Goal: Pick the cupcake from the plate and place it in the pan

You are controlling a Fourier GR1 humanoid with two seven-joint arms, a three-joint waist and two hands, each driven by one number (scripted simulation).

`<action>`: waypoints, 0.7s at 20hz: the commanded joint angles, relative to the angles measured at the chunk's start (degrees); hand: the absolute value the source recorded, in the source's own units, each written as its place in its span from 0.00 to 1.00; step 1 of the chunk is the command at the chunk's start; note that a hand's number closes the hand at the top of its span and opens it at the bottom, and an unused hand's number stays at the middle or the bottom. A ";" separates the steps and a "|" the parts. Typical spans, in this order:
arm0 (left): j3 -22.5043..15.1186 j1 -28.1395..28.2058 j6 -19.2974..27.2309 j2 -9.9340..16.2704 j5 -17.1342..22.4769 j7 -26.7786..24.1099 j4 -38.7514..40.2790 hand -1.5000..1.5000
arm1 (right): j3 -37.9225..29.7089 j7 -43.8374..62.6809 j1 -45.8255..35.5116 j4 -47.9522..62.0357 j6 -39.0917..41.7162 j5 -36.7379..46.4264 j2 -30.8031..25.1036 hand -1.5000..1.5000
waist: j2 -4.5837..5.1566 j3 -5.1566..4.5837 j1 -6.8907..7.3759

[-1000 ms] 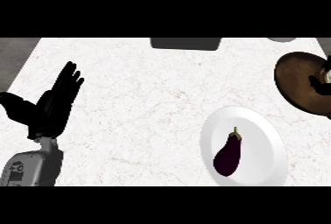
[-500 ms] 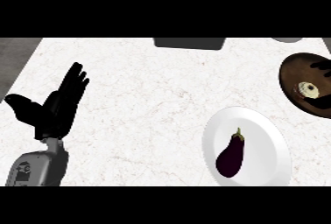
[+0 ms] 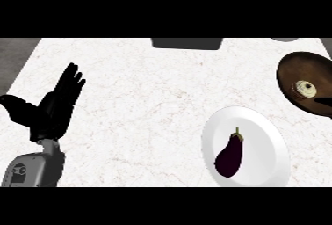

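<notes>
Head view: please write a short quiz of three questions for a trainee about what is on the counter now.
1. True or false: the cupcake lies in the pan.
2. What lies on the white plate? A) eggplant B) cupcake C) nothing
3. Which hand shows whole, and how are its fingers?

Key:
1. True.
2. A, the eggplant.
3. The left hand, open with straight fingers, at the view's left; only the tips of the right hand are in view, at the right edge.

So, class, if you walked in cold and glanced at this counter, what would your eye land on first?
Probably the dark purple eggplant lying on the white plate at the lower right. Next, the black left hand, open with fingers up at the left edge. Then the brown pan at the right edge, with the small pale cupcake inside it.
</notes>
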 commanded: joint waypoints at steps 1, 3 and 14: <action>0.24 0.61 0.46 -0.33 0.31 0.49 -1.02 0.50 | -5.18 -3.15 1.48 2.33 8.99 -5.53 -4.49 0.00 | -0.17 0.05 -0.53; 0.07 0.81 -0.51 -0.44 0.92 0.26 0.37 0.50 | -7.92 -1.48 0.65 3.31 14.20 -8.31 -7.82 0.00 | -0.04 0.05 -0.90; 0.28 2.68 0.19 -0.30 0.20 -0.13 -1.49 0.50 | -10.87 -11.87 12.40 3.88 34.16 -12.60 -14.42 0.00 | -0.46 0.26 -1.87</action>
